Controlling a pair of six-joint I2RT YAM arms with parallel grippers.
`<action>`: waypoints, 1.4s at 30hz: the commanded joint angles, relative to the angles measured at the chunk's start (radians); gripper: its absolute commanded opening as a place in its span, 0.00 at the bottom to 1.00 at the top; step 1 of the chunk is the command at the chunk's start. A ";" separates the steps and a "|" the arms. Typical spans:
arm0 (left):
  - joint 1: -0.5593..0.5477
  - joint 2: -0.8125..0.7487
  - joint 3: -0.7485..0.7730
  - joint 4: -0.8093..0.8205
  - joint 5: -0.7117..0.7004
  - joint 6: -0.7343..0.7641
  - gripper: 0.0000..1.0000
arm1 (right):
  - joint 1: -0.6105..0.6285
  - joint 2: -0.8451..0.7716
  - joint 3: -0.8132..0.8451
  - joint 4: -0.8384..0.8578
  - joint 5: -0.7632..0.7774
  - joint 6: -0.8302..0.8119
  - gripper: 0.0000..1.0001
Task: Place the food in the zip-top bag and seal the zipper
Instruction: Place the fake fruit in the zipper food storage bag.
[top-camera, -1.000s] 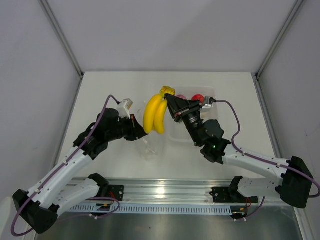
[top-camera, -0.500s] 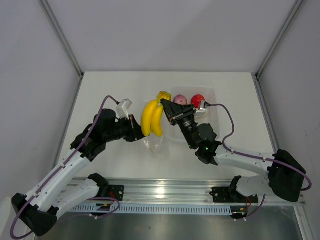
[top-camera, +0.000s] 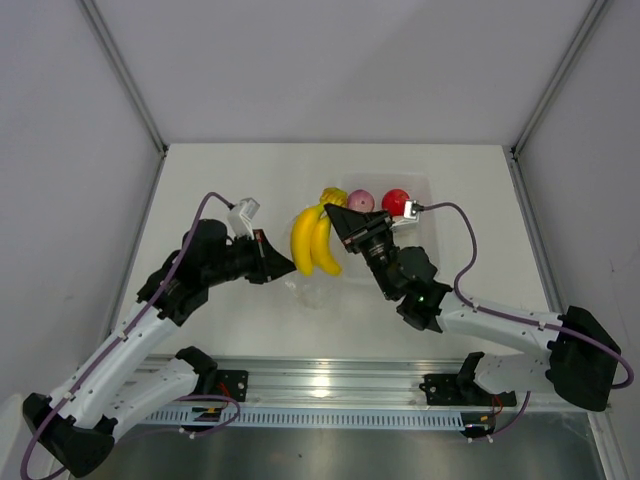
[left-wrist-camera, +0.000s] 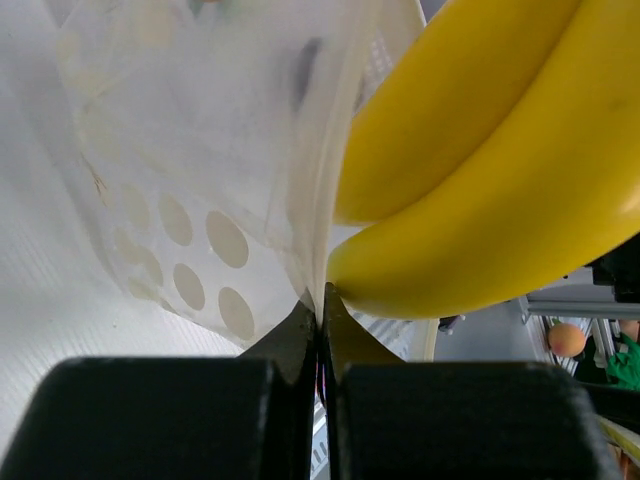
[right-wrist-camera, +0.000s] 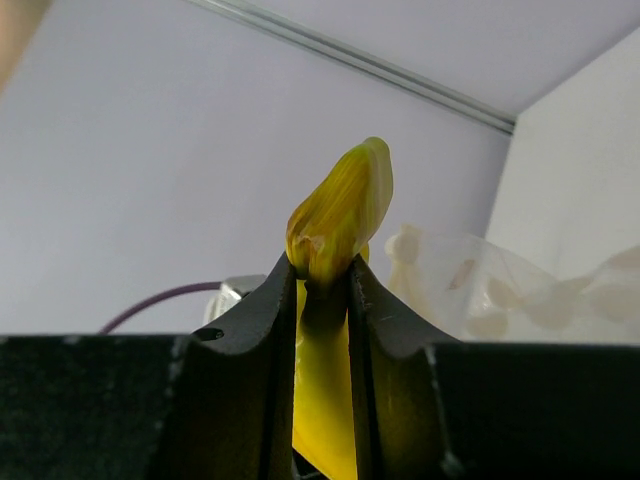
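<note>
over bag, seemingly, right gripper holds banana bunch

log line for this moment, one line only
left jaws: shut on zip-top bag edge | right jaws: shut on banana bunch stem | bunch beside bag edge | onion, red fruit outside bag
</note>
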 joint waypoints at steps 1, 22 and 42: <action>0.015 -0.013 0.012 0.026 0.022 0.002 0.01 | 0.001 -0.021 0.086 -0.115 -0.037 -0.161 0.00; 0.016 0.005 0.044 0.036 0.017 -0.014 0.01 | 0.092 0.048 0.234 -0.501 -0.048 -0.479 0.02; 0.016 0.025 0.056 0.055 0.033 -0.031 0.00 | 0.104 0.068 0.336 -0.709 -0.083 -0.583 0.81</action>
